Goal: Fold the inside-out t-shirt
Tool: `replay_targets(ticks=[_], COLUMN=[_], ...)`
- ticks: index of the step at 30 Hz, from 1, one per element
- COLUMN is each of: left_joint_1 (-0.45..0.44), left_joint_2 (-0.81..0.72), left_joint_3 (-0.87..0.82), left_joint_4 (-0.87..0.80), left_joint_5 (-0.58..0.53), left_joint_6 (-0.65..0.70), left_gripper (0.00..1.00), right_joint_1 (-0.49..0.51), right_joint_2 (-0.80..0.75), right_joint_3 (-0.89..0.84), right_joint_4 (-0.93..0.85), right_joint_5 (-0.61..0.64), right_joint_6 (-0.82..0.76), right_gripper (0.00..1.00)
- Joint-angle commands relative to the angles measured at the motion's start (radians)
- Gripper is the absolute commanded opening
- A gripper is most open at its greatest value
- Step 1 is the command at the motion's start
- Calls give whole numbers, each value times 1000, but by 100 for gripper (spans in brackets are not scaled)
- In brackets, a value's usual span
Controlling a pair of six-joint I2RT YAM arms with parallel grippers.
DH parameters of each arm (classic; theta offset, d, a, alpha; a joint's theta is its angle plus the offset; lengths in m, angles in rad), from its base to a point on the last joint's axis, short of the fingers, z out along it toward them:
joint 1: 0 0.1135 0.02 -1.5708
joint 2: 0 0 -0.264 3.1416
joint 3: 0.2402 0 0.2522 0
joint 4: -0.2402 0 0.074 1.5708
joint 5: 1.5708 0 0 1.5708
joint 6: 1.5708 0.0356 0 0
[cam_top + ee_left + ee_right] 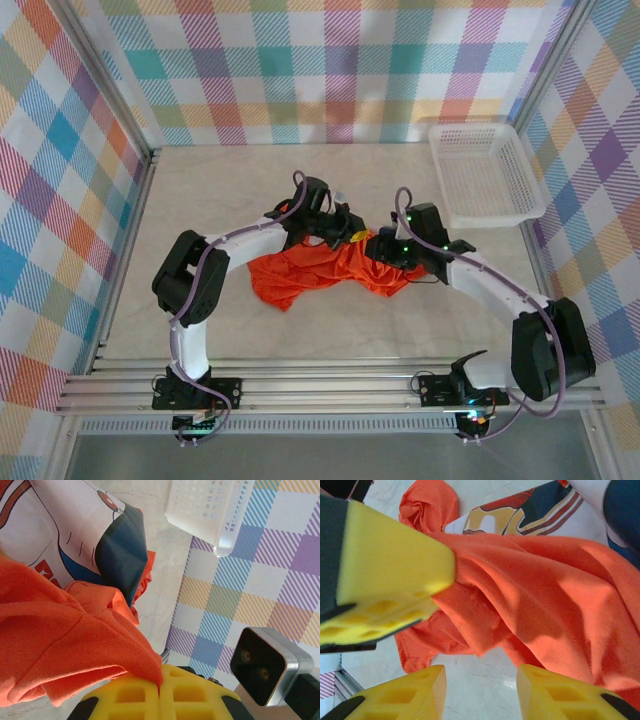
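left jaws: clamping shut on a t-shirt fold | right jaws: hanging parted just beside the fabric (gripping nothing) | t-shirt: lying crumpled on desk

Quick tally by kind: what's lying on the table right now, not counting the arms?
Garments: 1, the orange t-shirt
Baskets: 1, the white basket
Total: 2
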Motion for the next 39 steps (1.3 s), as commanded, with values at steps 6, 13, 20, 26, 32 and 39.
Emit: replay_targets(ticks=[6, 13, 20, 26, 32, 39], left_joint_1=[-7, -6, 14, 97, 114, 139], left_joint_2=[0, -3, -8, -61, 109, 206], left_joint_3=[19, 19, 20, -3, 3, 12], left_joint_4=[-10, -9, -27, -256, -270, -347], left_joint_5=[6, 8, 10, -150, -159, -232], left_joint_6=[6, 4, 31, 244, 272, 332], left_gripper=[0, 0, 26, 72, 62, 8], right_joint_1=[7, 8, 8, -8, -65, -103], right_joint_2=[49, 95, 36, -80, -138, -167], right_joint_3=[72, 96, 135, 317, 435, 594], right_joint_4=[32, 51, -29, -313, -425, -552], right_joint_5=[73, 72, 67, -4, -140, -163], right_joint_6=[-29, -29, -35, -52, -27, -40], right_gripper=[37, 5, 0, 0, 0, 0])
